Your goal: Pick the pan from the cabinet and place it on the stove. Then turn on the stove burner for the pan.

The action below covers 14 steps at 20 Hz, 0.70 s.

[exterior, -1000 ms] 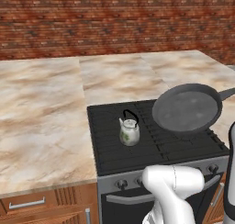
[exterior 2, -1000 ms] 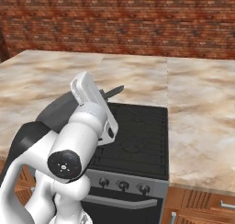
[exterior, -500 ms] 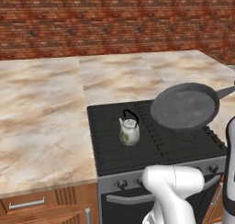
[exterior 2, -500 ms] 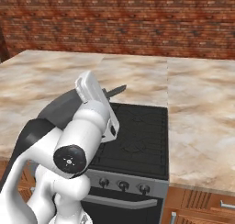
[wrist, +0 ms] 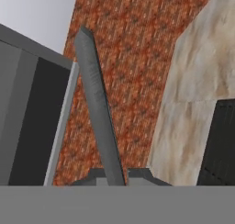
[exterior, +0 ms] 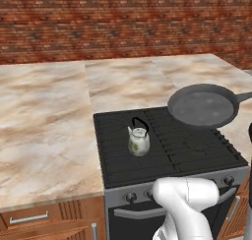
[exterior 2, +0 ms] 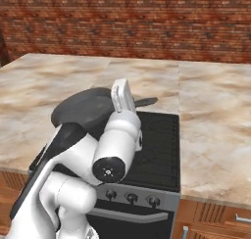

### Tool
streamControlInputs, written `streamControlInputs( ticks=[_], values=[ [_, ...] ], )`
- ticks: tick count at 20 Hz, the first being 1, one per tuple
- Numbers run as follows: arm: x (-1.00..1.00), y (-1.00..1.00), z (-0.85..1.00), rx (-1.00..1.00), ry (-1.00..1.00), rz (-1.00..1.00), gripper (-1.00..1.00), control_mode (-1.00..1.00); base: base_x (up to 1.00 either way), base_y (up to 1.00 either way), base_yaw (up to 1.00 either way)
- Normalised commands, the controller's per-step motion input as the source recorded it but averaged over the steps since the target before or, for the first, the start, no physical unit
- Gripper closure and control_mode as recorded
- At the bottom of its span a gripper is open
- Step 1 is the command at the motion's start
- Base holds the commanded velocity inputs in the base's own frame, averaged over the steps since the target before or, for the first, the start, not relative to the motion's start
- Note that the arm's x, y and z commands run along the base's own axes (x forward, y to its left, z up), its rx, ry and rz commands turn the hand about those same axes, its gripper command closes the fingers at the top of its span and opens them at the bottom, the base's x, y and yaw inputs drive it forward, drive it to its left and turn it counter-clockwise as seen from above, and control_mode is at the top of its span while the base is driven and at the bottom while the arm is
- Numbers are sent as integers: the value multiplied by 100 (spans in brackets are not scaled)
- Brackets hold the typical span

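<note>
The dark grey pan [exterior: 202, 106] hangs in the air, roughly level, over the right side of the black stove [exterior: 167, 150]. Its long handle [exterior: 243, 97] reaches to the picture's right edge. In the right base view the pan [exterior 2: 81, 108] is partly hidden behind my white arm, and its handle tip [exterior 2: 147, 102] pokes out past the hand. In the hand view my gripper [wrist: 117, 176] is shut on the pan's handle [wrist: 96, 108], which runs up from between the fingertips. The cabinet is below the counter.
A small whitish kettle [exterior: 139, 140] stands on the stove's front left burner. Round knobs [exterior 2: 131, 198] line the grey stove front. Marble counter [exterior: 44, 126] lies to both sides of the stove, a brick wall [exterior: 123, 22] behind it, and wooden drawers [exterior: 29, 218] below.
The pan has risen slightly over the stove's right side, still held by its handle. My arm has shifted a little along with it. The kettle has not moved.
</note>
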Motion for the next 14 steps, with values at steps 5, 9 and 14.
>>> streamControlInputs(
  ticks=[5, 9, 14],
  values=[
    [10, -41, -16, 8, -1, 0, 100, -100, 0, 0, 0],
    [2, -33, -29, 1, 0, 0, 100, -100, 0, 0, 0],
    [0, -39, -56, 0, -1, 0, 100, -100, 0, 0, 0]
  ],
)
